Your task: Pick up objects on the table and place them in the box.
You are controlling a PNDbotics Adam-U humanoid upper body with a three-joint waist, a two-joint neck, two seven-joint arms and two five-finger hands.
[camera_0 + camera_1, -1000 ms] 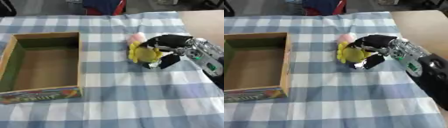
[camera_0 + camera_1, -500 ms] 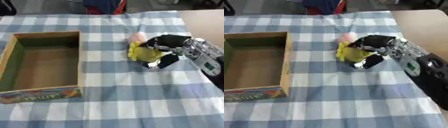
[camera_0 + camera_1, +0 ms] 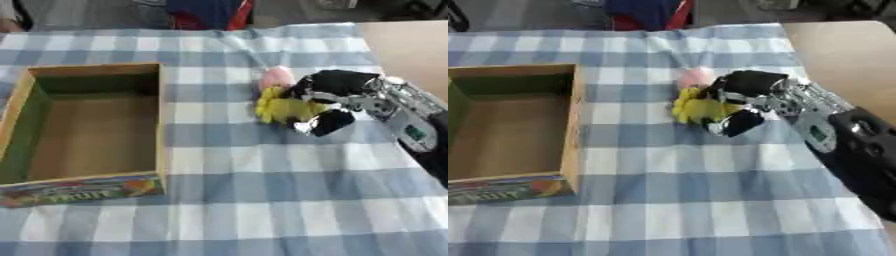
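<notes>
A yellow and pink soft object (image 3: pixel 278 102) lies on the checked cloth to the right of the open cardboard box (image 3: pixel 159 120). My right hand (image 3: pixel 334 95) comes in from the right, with fingers curled over the top of the yellow part and the thumb below it. The pink end (image 3: pixel 694 76) sticks out toward the far side. The box stands at the left and I see nothing inside it. My left hand shows in neither view.
The blue and white checked cloth (image 3: pixel 262 200) covers the table. Bare tan table surface (image 3: pixel 407 45) shows at the far right. A dark blue and red item (image 3: pixel 208 12) sits beyond the table's far edge.
The right hand has closed a little tighter round the yellow object; both have barely shifted. The box has not moved.
</notes>
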